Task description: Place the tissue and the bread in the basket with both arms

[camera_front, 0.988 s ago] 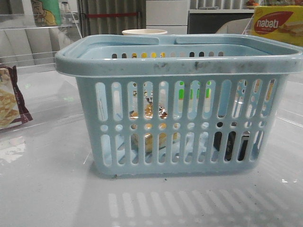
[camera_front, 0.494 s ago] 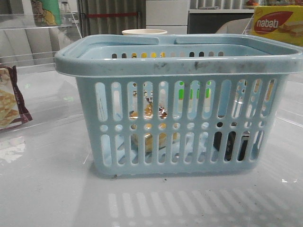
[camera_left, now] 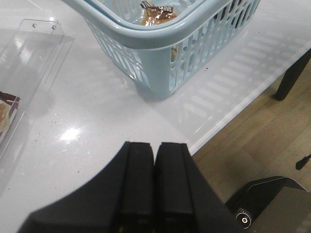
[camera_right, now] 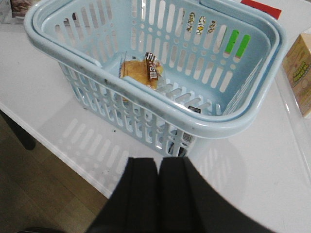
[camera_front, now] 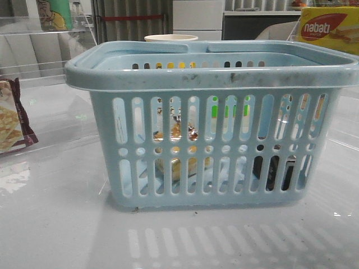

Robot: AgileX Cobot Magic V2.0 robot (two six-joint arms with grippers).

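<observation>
The light-blue basket point(camera_front: 213, 78) stands in the middle of the table. The bread point(camera_front: 176, 159), a golden bun in a clear wrapper, lies on its floor and shows through the slots. The tissue point(camera_front: 272, 171), a dark pack, lies in the basket's right corner. In the right wrist view the bread point(camera_right: 138, 70) lies inside the basket point(camera_right: 214, 127), and the tissue point(camera_right: 195, 108) is mostly hidden behind the rim. My left gripper point(camera_left: 154, 145) is shut and empty, back from the basket point(camera_left: 160, 36). My right gripper point(camera_right: 159, 160) is shut and empty over the table's edge.
A cracker packet point(camera_front: 12, 117) lies at the left beside a clear acrylic tray point(camera_left: 29, 53). A yellow nabati box point(camera_front: 325, 28) stands at the back right. A paper cup point(camera_front: 171, 38) stands behind the basket. The table edge and wooden floor point(camera_left: 257, 131) are close to both grippers.
</observation>
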